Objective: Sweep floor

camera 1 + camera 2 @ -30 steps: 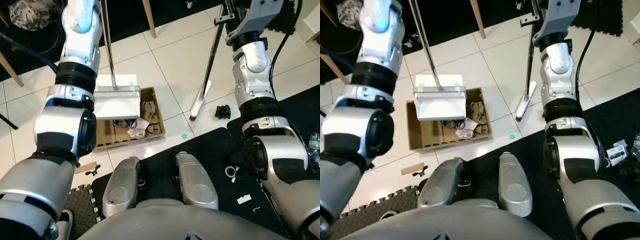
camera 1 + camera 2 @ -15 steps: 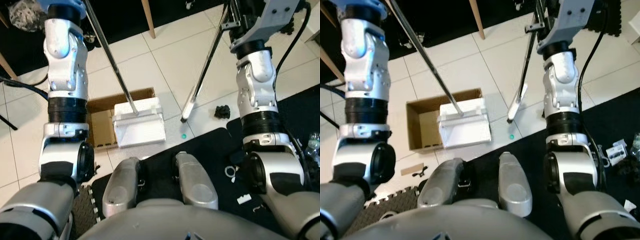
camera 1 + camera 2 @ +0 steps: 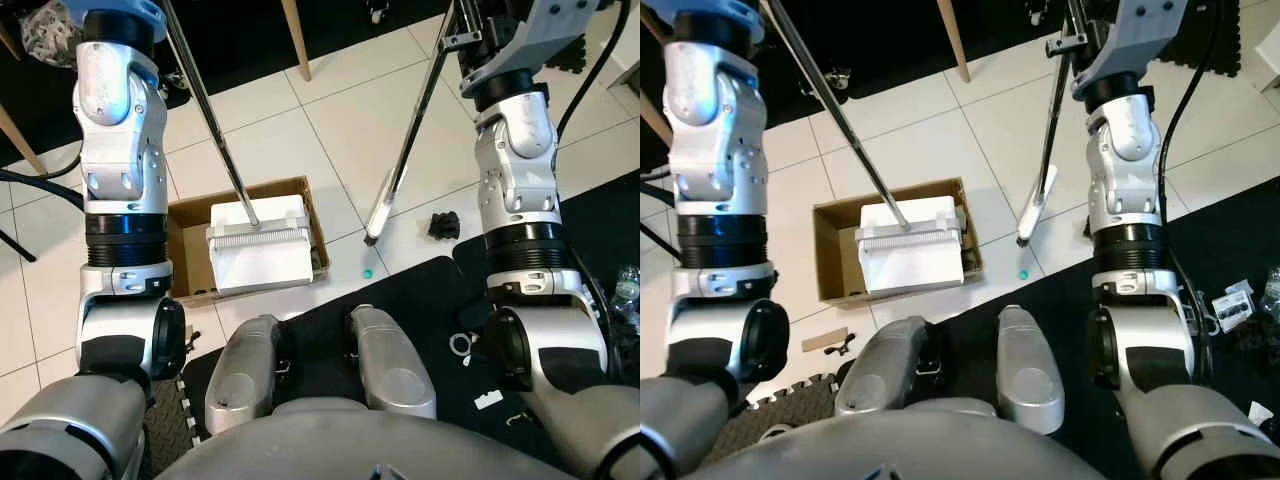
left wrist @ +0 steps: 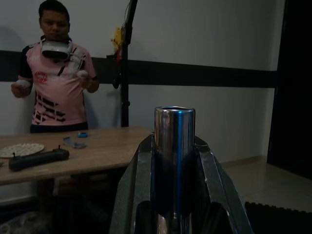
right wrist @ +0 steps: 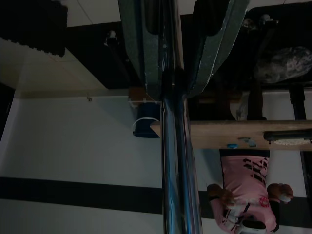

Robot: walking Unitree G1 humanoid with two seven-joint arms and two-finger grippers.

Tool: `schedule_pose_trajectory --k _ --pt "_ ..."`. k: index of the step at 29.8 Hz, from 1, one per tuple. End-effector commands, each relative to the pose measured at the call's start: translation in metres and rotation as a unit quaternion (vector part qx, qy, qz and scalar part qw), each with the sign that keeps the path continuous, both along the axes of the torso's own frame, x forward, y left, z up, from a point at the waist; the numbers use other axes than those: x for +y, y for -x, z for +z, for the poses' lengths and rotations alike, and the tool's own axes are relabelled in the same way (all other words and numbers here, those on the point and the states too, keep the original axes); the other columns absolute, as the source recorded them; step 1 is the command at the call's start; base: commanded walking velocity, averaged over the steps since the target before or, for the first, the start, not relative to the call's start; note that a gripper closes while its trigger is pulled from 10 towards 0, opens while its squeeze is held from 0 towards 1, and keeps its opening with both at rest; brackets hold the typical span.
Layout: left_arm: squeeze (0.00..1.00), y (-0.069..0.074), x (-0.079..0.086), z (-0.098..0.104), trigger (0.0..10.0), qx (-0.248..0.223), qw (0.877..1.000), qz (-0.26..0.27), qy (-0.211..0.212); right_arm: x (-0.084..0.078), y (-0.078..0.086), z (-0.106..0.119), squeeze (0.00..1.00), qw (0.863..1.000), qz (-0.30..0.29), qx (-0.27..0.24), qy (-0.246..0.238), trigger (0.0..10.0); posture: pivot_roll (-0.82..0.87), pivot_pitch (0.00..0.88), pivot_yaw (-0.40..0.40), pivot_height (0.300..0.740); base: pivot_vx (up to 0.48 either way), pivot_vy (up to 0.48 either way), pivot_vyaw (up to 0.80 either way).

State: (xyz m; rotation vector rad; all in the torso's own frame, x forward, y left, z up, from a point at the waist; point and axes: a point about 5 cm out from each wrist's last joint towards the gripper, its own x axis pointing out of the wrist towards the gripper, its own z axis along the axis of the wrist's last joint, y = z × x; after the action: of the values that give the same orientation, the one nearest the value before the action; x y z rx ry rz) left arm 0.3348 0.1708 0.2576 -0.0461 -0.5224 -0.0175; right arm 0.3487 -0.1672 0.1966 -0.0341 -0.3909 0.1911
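Left tool (image 4: 174, 195) clenched round the top of the dustpan pole (image 3: 205, 110); right tool (image 5: 178, 44) clenched round the broom pole (image 3: 415, 115), well up from the head. Dustpan (image 3: 258, 250) hangs white and tipped over the open cardboard box (image 3: 185, 218) on the tiled floor (image 3: 300, 130), its mouth toward the robot. Broom head (image 3: 377, 212) hangs slanted a little above the tile just right of the box. Still to sweep, by the look of it: a small green bead (image 3: 367, 272) near the black mat (image 3: 430, 300) edge and a dark crumpled scrap (image 3: 443, 224) further right.

Likely handling: both poles smooth polished metal, stiff, light, but slippery, so apt to twist or slide inside two narrow fingers unless squeezed hard. Long lever too, with the weight far below the grip, so the pan probably swings and yaws with small wrist moves. Better hold lower down for control; high hold gives reach only. Bead likely to roll off ahead of the bristles; scrap light, apt to skid.

A person (image 4: 56, 73) stands behind a wooden bench (image 4: 73, 153) in the left wrist view.
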Motion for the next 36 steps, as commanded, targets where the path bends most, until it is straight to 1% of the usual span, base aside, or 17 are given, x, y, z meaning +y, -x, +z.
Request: schedule_pose_trajectory --k 1,3,15,36 --pt "0.0 0.0052 0.003 0.0095 10.0 -0.018 1.0 0.004 -0.007 0.0006 0.0023 0.0081 0.0 1.0 0.002 -0.016 -0.002 10.0 -0.03 0.036 0.029 0.74 0.0 0.0 0.0" --pt "0.0 0.0056 0.0029 0.0096 10.0 -0.017 1.0 0.004 -0.007 0.0006 0.0025 0.0081 0.0 1.0 0.002 -0.016 -0.002 10.0 -0.03 0.036 0.029 0.74 0.0 0.0 0.0" --pt "0.0 0.007 0.0037 0.0096 10.0 -0.009 1.0 0.008 -0.008 0.0006 0.0033 0.0076 0.0 1.0 0.002 -0.011 0.002 10.0 -0.03 0.041 0.026 0.74 -0.286 0.0 0.0" --pt "0.0 0.0074 0.0044 0.0104 10.0 -0.006 1.0 0.012 -0.01 0.0008 0.0034 0.006 0.0 1.0 0.0 -0.006 0.002 10.0 -0.03 0.043 0.028 0.74 -0.348 0.0 0.0"
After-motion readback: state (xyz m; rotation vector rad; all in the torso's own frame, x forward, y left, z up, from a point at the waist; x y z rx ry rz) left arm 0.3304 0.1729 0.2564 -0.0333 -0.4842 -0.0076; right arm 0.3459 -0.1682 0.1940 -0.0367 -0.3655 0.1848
